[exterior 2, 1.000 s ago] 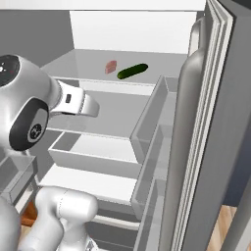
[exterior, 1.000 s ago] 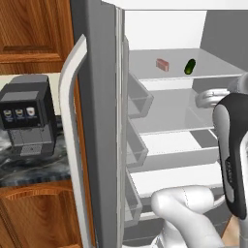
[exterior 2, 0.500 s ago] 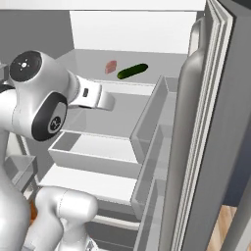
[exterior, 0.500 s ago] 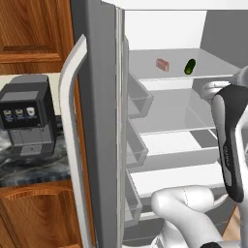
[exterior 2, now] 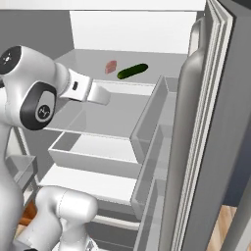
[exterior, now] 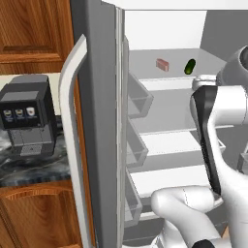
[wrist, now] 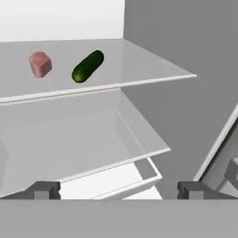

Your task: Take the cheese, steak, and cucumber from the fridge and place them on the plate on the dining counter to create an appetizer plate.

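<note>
With both of its doors swung wide, the fridge (exterior: pixel 164 43) shows a white interior of grey shelves, and the steak (exterior: pixel 162 65) and the cucumber (exterior: pixel 190 66) lie on an upper shelf toward the far wall, just beside each other but apart, the steak on the left and the cucumber on the right. In the hand view the steak (wrist: pixel 39 63) looks like a small pinkish block and the cucumber (wrist: pixel 88 66) lies at a slant, its near end closer to the shelf's front edge. The gripper (wrist: pixel 118 189) hangs in front of the shelves below that one with its jaws spread wide and nothing between them; its two dark fingertips (wrist: pixel 42 189) stand well apart, and it is well short of both foods. The cheese cannot be made out in any view. Between the gripper and the food lies the front lip of the upper shelf, with open shelf space beneath it. The left door (exterior: pixel 99 121) carries clear bins on its inner side, and the right door (exterior 2: pixel 206 147) does likewise, flanking the arm. Left of the fridge, a dark coffee machine (exterior: pixel 26 121) stands on a marbled counter (exterior: pixel 29 167) below brown wooden cabinets (exterior: pixel 29 34).
</note>
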